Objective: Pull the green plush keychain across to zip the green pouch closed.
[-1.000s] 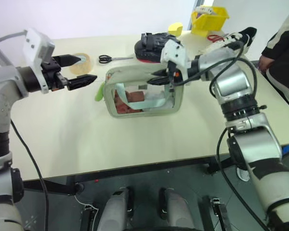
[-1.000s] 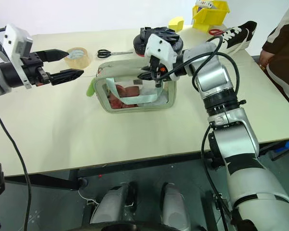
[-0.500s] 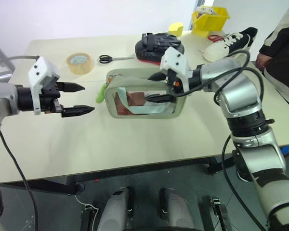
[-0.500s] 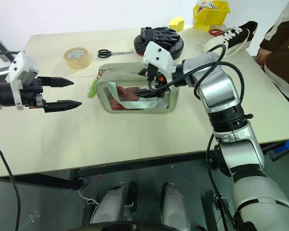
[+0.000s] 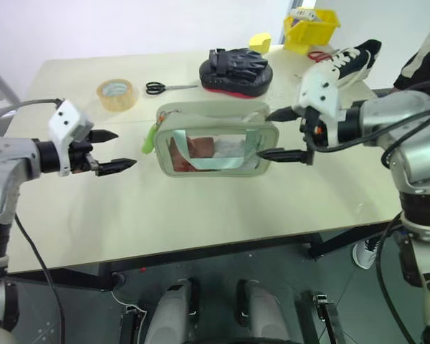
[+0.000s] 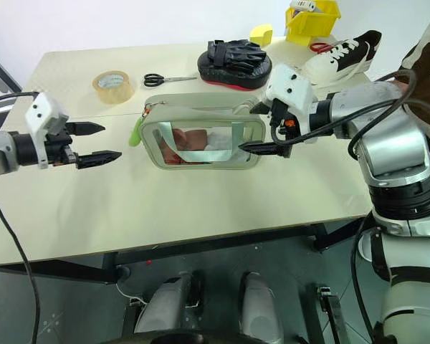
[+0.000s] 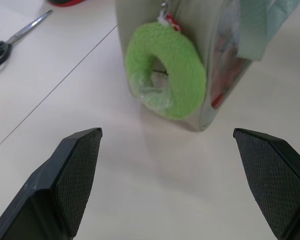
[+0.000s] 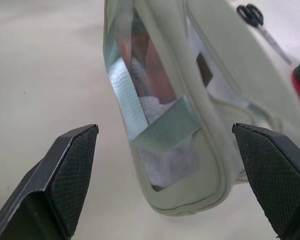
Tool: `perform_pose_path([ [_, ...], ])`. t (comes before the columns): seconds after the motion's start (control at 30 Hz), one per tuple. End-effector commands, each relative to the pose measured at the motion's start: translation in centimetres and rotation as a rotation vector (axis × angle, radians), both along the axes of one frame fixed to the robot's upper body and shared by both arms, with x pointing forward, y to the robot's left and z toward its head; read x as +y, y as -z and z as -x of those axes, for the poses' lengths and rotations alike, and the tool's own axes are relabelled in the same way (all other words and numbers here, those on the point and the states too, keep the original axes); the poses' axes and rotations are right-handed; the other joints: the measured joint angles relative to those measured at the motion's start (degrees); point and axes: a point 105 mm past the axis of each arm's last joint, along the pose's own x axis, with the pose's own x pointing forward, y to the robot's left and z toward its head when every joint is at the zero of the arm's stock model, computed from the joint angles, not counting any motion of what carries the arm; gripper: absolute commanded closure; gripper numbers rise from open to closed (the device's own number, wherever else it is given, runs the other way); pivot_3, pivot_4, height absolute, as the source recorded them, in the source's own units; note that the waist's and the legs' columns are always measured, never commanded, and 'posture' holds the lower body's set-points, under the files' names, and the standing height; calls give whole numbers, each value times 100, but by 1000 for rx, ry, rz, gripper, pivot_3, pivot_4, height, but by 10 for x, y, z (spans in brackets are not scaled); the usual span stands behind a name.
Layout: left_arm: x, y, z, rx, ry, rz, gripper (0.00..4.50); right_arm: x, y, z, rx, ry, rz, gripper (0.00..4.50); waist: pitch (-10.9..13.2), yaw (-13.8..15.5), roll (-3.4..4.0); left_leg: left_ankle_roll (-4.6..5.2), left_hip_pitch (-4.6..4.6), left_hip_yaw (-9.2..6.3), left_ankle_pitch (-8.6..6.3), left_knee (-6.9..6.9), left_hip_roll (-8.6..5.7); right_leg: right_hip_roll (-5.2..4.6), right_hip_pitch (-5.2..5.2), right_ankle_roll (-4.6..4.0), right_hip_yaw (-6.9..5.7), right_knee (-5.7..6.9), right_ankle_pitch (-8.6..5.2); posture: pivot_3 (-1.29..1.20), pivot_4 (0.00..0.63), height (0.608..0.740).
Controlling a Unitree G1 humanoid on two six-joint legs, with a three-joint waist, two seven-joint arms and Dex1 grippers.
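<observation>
Nothing zipped yet, I judge — green plush keychain (image 5: 150, 137) hangs at the green pouch (image 5: 216, 140)'s left end, frame centre. My left gripper (image 5: 115, 150) and right gripper (image 5: 272, 134) — both spread, empty.

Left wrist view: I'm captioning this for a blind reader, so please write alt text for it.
A green plush keychain, ring-shaped, hangs at the end of the green pouch standing on a pale table. The open left gripper faces it without touching, and scissors lie off to one side.
</observation>
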Motion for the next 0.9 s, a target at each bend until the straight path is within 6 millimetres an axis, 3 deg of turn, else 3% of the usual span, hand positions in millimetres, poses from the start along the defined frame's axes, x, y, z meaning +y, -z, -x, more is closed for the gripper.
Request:
perform_pose_path([
  [0.03, -8, -8, -6, -44, 23, -14, 0, 0, 3, -7, -24, 10, -9, 521, 0, 1, -1, 0, 0, 0, 0, 2, 0, 0, 1, 0, 0, 0, 0, 0, 150, 740],
  [0.07, -11, -8, -7, -45, 33, -14, 0, -2, 6, -12, -28, 29, -6, 690, -1, 1, -2, 0, 0, 0, 0, 3, 0, 0, 2, 0, 0, 0, 0, 0, 150, 740],
  [0.17, -16, -8, -9, -44, 51, -14, 0, -5, 8, -19, -39, 45, -2, 2319, -1, -1, -2, 1, -1, 0, 0, 5, -1, 1, 3, 0, -1, 0, 0, 0, 150, 740],
  [0.3, -22, -4, -12, -40, 55, 11, 0, -3, 9, -18, -46, 29, 0, 4059, -1, 0, -2, 3, 1, 0, 1, 6, 0, 3, 4, 0, -1, 1, 1, 0, 150, 740],
  [0.5, -29, 9, -17, -32, 56, 22, 0, -2, 9, -19, -54, 21, 4, 4059, -1, 4, -2, 5, 0, -1, 1, 9, 0, 5, 7, 1, -2, 1, 1, 0, 150, 740],
  [0.63, -28, 7, -27, -58, 12, 66, 1264, -1, 8, -20, -59, 20, 1, 4102, -1, 6, -2, 15, 2, -1, 7, 9, 0, 6, 8, 1, -2, 2, 1, 0, 150, 740],
  [0.77, -25, -2, -25, -71, 19, 77, 3492, -1, 7, -21, -66, 26, 1, 4102, -1, 4, -3, 16, 1, -1, 7, 11, 0, 6, 9, 2, -2, 2, 1, 0, 150, 740],
  [0.83, -25, -5, -25, -73, 23, 83, 4373, -1, 7, -22, -67, 26, -1, 4102, -1, 3, -3, 16, 1, -2, 7, 11, 0, 6, 8, 2, -2, 3, 1, 0, 150, 740],
  [0.9, -26, -15, -26, -91, 23, 97, 4453, 0, 7, -22, -67, 27, -2, 4102, -1, 3, -3, 16, 1, -2, 6, 11, 0, 6, 8, 2, -2, 3, 1, 0, 150, 740],
])
